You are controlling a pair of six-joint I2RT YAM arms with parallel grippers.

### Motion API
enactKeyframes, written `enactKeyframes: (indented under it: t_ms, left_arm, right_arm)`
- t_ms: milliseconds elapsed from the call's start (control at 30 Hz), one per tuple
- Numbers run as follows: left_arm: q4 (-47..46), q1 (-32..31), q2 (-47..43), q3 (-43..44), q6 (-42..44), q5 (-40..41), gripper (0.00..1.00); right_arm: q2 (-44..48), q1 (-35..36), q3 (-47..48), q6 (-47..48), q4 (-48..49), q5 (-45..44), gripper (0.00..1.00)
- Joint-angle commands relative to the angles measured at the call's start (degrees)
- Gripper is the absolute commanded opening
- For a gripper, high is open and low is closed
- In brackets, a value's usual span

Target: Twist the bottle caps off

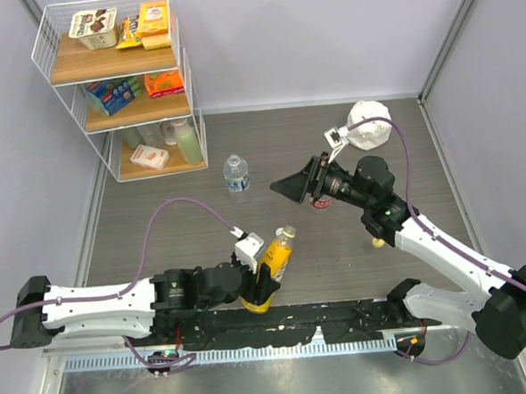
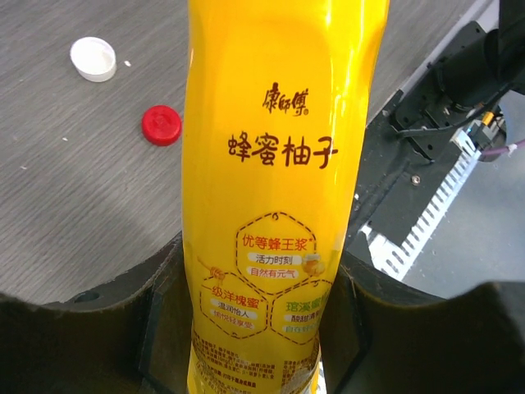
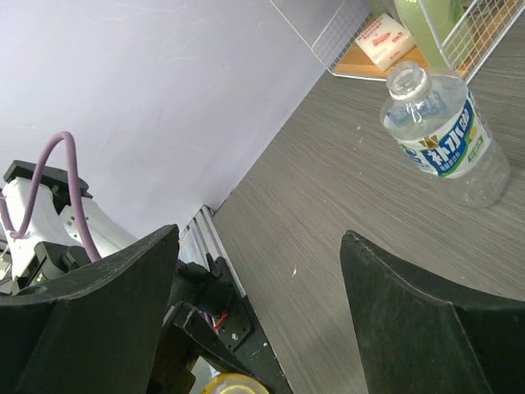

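Your left hand [image 2: 258,275] is clamped on the yellow-orange bottle [image 2: 279,164], held by the middle of the worktop's [image 1: 268,134] near edge. The red cap [image 2: 162,125] and white cap [image 2: 93,59] lie loose on the worktop, close together. Your right hand [image 3: 261,242] hangs over the centre, fingers spread apart, gripping nothing. The blue-white labelled bottle [image 3: 439,131] stands uncapped toward the far edge, near the wire rack [image 1: 117,81].

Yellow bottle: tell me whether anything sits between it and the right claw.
Nothing visible does. The right claw is open, with only bare table between it and the yellow bottle the left claw grips. The water bottle stands farther back, off that line.
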State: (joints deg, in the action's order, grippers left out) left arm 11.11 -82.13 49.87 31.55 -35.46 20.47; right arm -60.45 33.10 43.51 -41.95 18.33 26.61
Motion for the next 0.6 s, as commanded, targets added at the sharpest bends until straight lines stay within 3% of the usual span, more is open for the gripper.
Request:
enactKeyframes:
  t_ms: [0,267,567]
  left_arm:
    - [0.92,-0.05,-1.61,2.11,-0.75,5.63,0.00]
    - [3.56,-0.05,-8.02,0.18,-3.12,10.81,0.00]
    - [5.58,-0.05,-11.90,-0.44,-4.79,13.54,0.00]
  right_arm:
    - [1.21,0.03,2.11,1.88,-0.92,-1.47,0.83]
    - [0.59,-0.05,0.79,1.79,0.48,0.90,0.84]
    - [-0.64,2.05,-3.25,-1.99,10.31,8.27,0.84]
